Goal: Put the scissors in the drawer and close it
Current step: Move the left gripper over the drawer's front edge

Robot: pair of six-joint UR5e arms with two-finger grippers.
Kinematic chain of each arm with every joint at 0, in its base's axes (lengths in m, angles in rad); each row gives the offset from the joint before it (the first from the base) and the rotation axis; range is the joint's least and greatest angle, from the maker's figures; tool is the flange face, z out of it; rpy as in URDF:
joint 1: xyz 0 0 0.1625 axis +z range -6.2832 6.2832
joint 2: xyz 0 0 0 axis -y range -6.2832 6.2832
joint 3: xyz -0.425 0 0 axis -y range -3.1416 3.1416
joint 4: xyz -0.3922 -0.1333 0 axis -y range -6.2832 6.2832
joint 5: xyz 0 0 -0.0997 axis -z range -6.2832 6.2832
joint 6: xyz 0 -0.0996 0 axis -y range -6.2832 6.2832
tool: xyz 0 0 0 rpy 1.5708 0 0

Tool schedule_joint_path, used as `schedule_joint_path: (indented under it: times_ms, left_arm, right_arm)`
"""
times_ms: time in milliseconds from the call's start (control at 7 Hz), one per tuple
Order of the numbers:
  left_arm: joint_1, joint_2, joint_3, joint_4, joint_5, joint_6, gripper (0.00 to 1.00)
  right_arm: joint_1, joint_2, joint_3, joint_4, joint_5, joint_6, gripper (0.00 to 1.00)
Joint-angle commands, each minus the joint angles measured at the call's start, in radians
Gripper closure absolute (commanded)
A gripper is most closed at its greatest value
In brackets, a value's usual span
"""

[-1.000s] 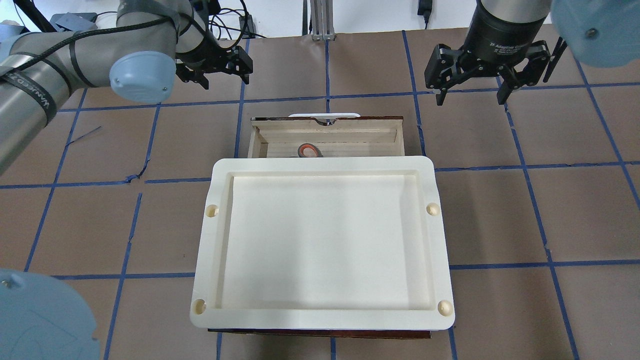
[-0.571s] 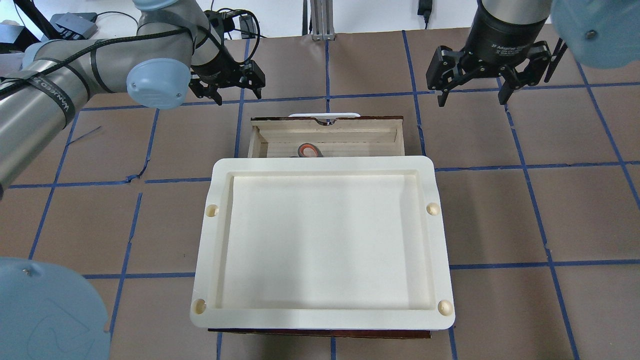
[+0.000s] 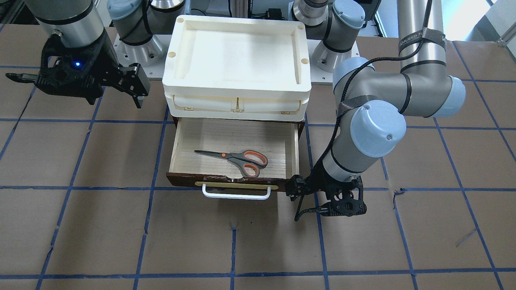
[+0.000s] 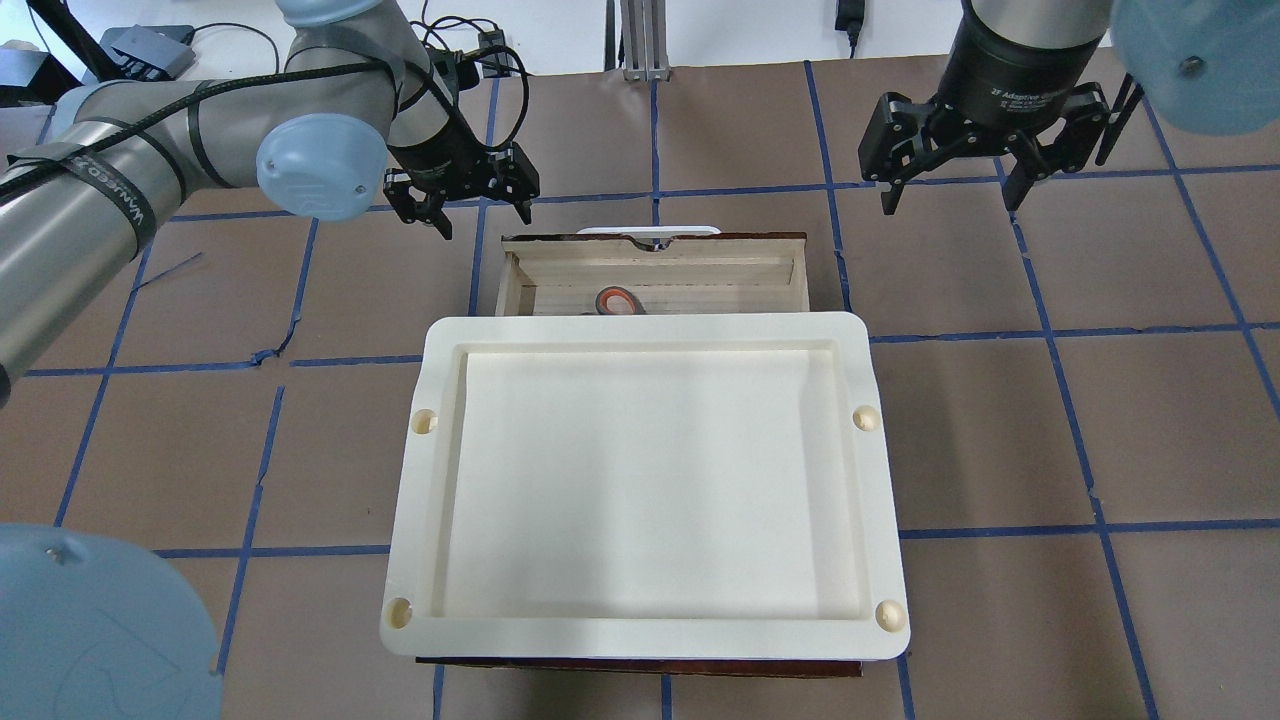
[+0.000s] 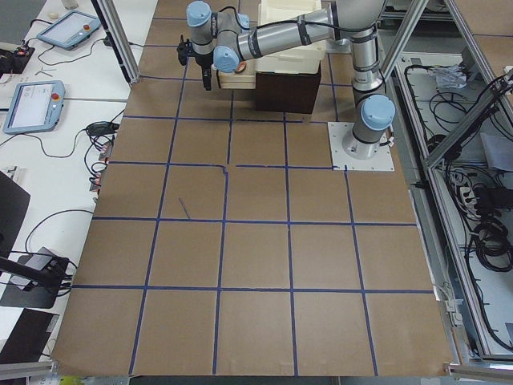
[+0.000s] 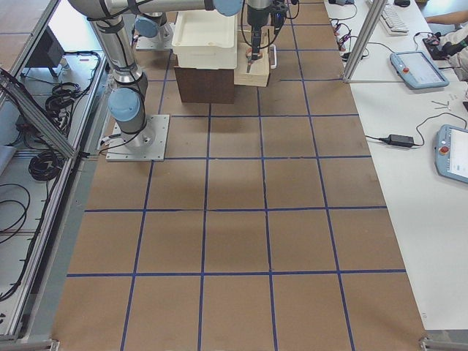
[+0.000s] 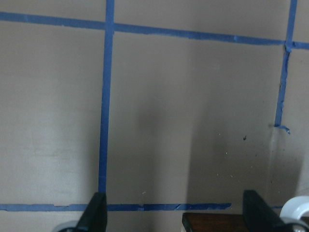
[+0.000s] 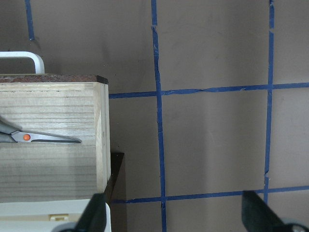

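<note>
Scissors point(image 3: 236, 157) lie flat on the pale wood floor of the drawer point(image 3: 225, 133), blades together and pointing toward the robot's R side, grey-and-orange loops close to the dark front, about mid-width. Drawer is pulled well out from under the cream unit point(image 3: 238, 86), w/ its white bar handle point(image 3: 236, 194) facing away from the robot. From overhead the unit's tray top hides most of the drawer, and only one orange loop shows past the rim. L gripper point(image 4: 483, 222) hangs well above the table point(image 3: 121, 233), just beside the drawer's front corner on the robot's L side. Its fingers are spread w/ nothing btwn them. The L wrist cam shows bare brown paper and blue tape point(image 7: 105, 96) ahead, w/ a bit of the dark drawer front and white handle at the bottom edge. Whether a finger touches that corner can't be told. R gripper point(image 4: 948, 200) hangs up off the table, out past the drawer's other side and well apart from it, fingers also spread and holding nothing. The R wrist cam looks down on the drawer's side wall and the blade tips inside.
</note>
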Motion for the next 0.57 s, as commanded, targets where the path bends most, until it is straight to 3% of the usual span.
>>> schedule_joint_path:
  times_ms: [0, 429]
  left_arm:
    - [-0.003, 0.002, -0.001, -0.023, 0.0, -0.002, 0.0]
    - [-0.004, 0.022, -0.003, -0.076, 0.0, -0.002, 0.0]
  right_arm:
    - [0.0, 0.0, 0.0, 0.0, 0.0, 0.0, 0.0]
    - [-0.002, 0.001, 0.0, 0.0, 0.0, 0.0, 0.0]
